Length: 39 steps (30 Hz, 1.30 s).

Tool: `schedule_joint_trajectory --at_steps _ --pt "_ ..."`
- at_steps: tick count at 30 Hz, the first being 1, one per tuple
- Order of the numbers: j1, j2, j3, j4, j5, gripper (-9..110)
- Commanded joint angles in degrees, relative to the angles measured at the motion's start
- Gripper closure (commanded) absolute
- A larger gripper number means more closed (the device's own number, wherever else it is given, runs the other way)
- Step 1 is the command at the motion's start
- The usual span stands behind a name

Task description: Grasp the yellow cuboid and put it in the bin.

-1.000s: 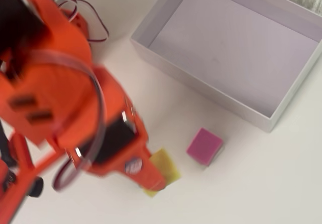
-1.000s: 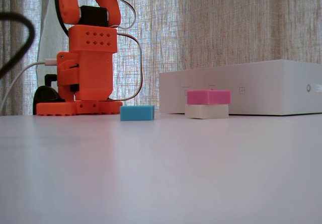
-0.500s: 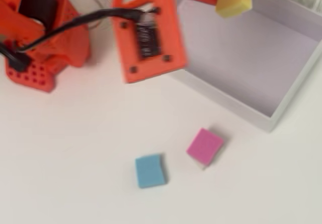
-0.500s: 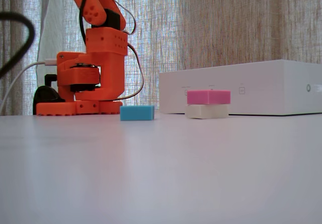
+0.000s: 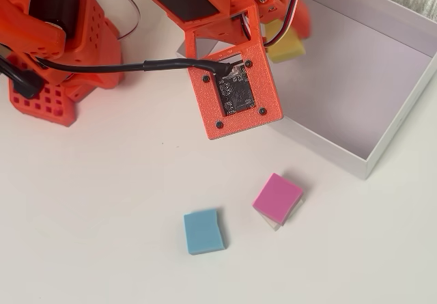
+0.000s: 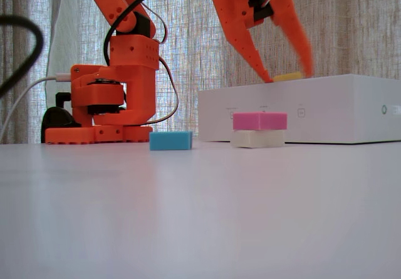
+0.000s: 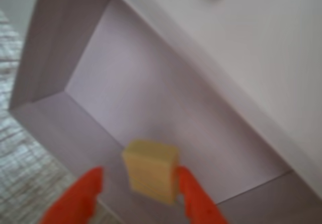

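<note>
The yellow cuboid [image 7: 151,169] looks like light, matte foam: stiff enough to keep its square shape, slightly yielding and not slippery, so I judge it will fall without bouncing far. The two opposite flat sides are the natural places to hold it.

It is a small pale-yellow block with soft edges, blurred in the wrist view. There it sits between the two orange fingers [image 7: 198,199], and a sliver of gap shows on the left side, so the pincer [image 6: 286,77] seems to be spread apart, with the block loose or just leaving it. I cannot tell for certain whether either finger touches it.

In the overhead view the block hangs over the middle part of the bin [image 5: 392,133], above its lilac-white floor. The pink block lies on a white block and the blue block [image 5: 203,231] on the surface [image 5: 102,215], outside the bin.
</note>
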Motion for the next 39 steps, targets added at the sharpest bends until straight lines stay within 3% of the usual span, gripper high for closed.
schedule_joint_trajectory --at_steps 1,10,15,18,23,29,33,36,39 --pt "2.64 3.52 -2.29 -3.16 -1.23 51" --pt "26.19 17.14 -19.34 -23.38 -4.13 59" --pt "39.73 31.9 -12.48 -30.5 -1.85 59" --pt "44.56 43.42 -3.96 -27.16 1.41 60" --pt "44.65 61.0 9.93 -8.17 1.76 61" --pt "45.7 63.9 18.19 9.84 4.75 63" --pt "45.79 63.9 22.5 12.04 4.31 67" --pt "45.44 63.9 24.87 12.22 3.6 80" --pt "44.74 63.9 27.6 12.13 1.58 83"
